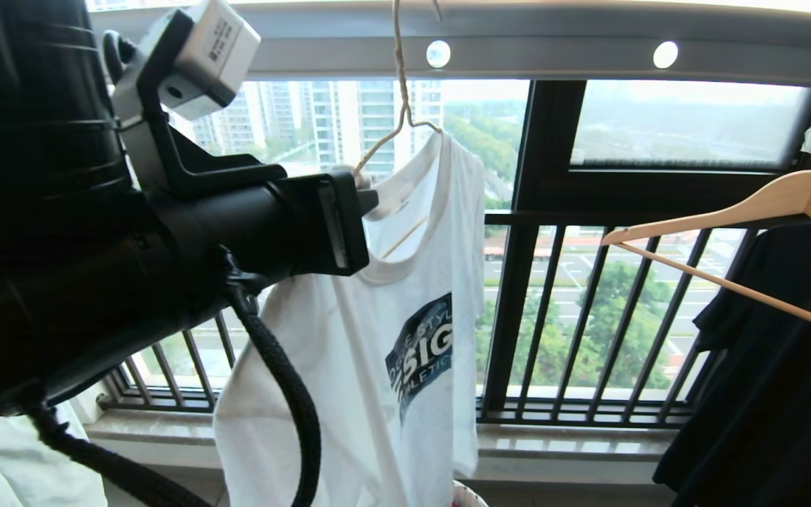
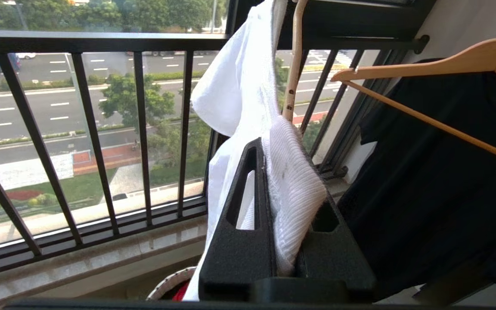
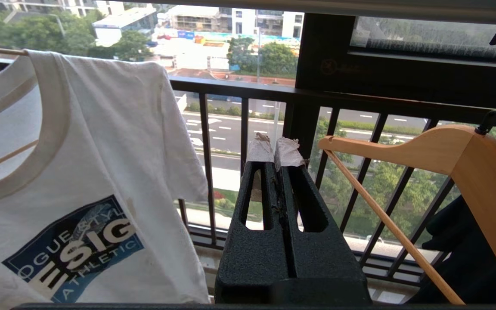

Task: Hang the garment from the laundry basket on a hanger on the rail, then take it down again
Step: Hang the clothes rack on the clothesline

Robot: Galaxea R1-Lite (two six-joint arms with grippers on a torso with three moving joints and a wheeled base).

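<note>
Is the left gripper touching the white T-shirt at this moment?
Touching. The left wrist view shows the left gripper shut on the ribbed collar of the white T-shirt, the fabric pinched between its fingers.

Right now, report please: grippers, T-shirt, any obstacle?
Left gripper shut on T-shirt collar. Right gripper shut, empty. T-shirt on wire hanger under rail. Wooden hanger close beside.

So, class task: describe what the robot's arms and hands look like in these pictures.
The left arm is thick and matte black, with a grey-white camera box on a black bracket and a braided black cable. The left hand and the right hand have black, textured, slotted fingers; the right one's tips are wrapped in worn pale tape.
</note>
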